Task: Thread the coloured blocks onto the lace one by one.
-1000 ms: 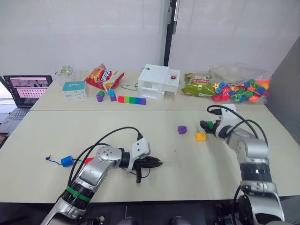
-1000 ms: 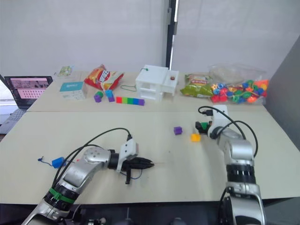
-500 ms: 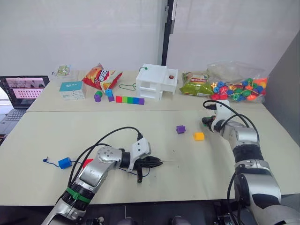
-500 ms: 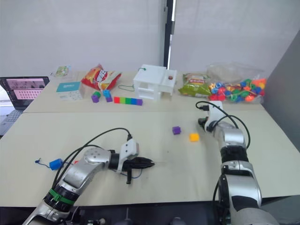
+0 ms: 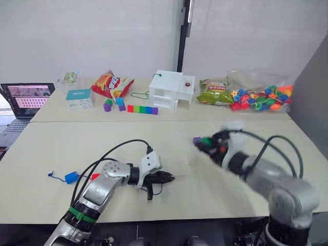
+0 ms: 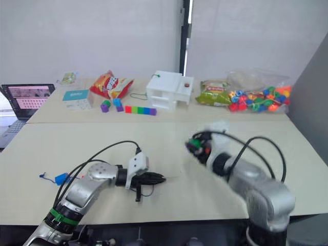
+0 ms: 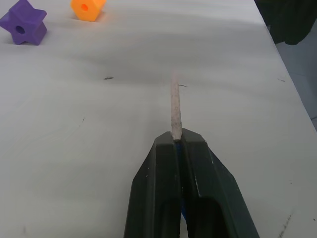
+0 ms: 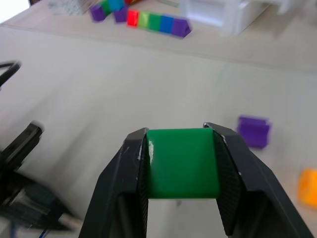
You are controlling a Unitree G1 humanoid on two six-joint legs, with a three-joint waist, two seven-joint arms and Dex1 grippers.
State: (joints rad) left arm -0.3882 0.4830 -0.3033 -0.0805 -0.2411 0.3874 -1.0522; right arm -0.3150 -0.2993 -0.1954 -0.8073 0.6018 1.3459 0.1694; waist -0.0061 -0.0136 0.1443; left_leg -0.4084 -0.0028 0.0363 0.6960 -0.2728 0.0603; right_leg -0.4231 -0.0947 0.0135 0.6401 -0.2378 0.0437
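Observation:
My left gripper (image 5: 168, 177) rests low on the near table, shut on the lace (image 7: 175, 104), whose stiff pale tip pokes out past the fingers. The dark-blue cord trails left to a blue block (image 5: 72, 177) with a red block (image 5: 95, 177) beside it. Over the table's middle, right of the lace tip, my right gripper (image 8: 177, 131) is shut on a green block (image 8: 182, 162); the same gripper (image 5: 204, 144) appears from the head. A purple block (image 8: 253, 131) and an orange block (image 8: 308, 186) lie on the table behind it.
Along the far table stand a laptop (image 5: 28, 95), a teal box (image 5: 80, 97), a chips bag (image 5: 114, 82), a multicoloured rigid bar (image 5: 143, 109), a white box (image 5: 171, 88), a green snack bag (image 5: 215, 92) and a bag of mixed beads (image 5: 261, 95).
My right gripper has shut on the green block and swung left from the table's right side toward the middle. The left gripper with the lace has stayed put.

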